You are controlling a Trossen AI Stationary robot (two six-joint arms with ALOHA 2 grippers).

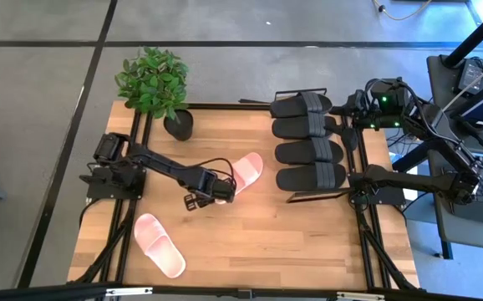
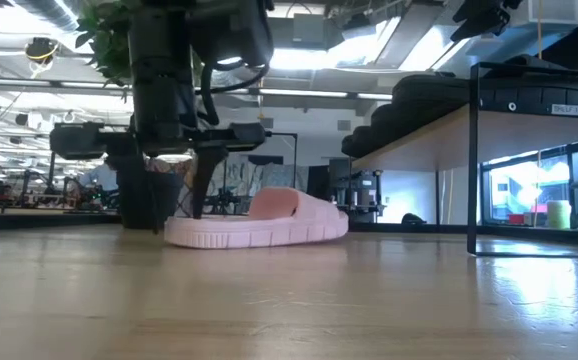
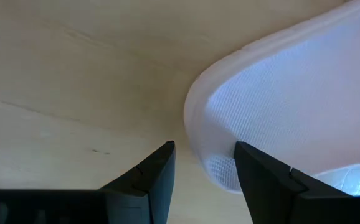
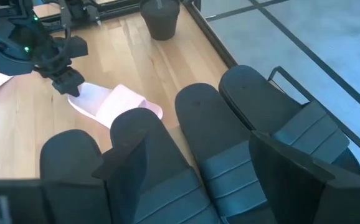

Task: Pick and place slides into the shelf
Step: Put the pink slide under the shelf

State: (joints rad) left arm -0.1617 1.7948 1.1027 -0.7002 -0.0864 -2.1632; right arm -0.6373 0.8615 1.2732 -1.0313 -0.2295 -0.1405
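Note:
One pale pink slide (image 1: 248, 170) lies sole-down mid-table, also seen in the low view (image 2: 269, 222). My left gripper (image 1: 212, 191) is down at its heel, open. In the left wrist view its fingers (image 3: 205, 180) stand astride the heel rim (image 3: 198, 118), one over the bare table and one over the footbed. A second pink slide (image 1: 159, 244) lies near the table's near-left corner. Several black slides (image 1: 308, 142) rest side by side on the shelf (image 2: 529, 100). My right gripper (image 4: 198, 180) hovers open above them (image 4: 230, 137).
A potted plant (image 1: 177, 124) stands at the table's far side, left of the shelf. The shelf's thin black frame (image 2: 474, 160) stands on the table's right part. Bare wood lies between the two pink slides and along the near edge.

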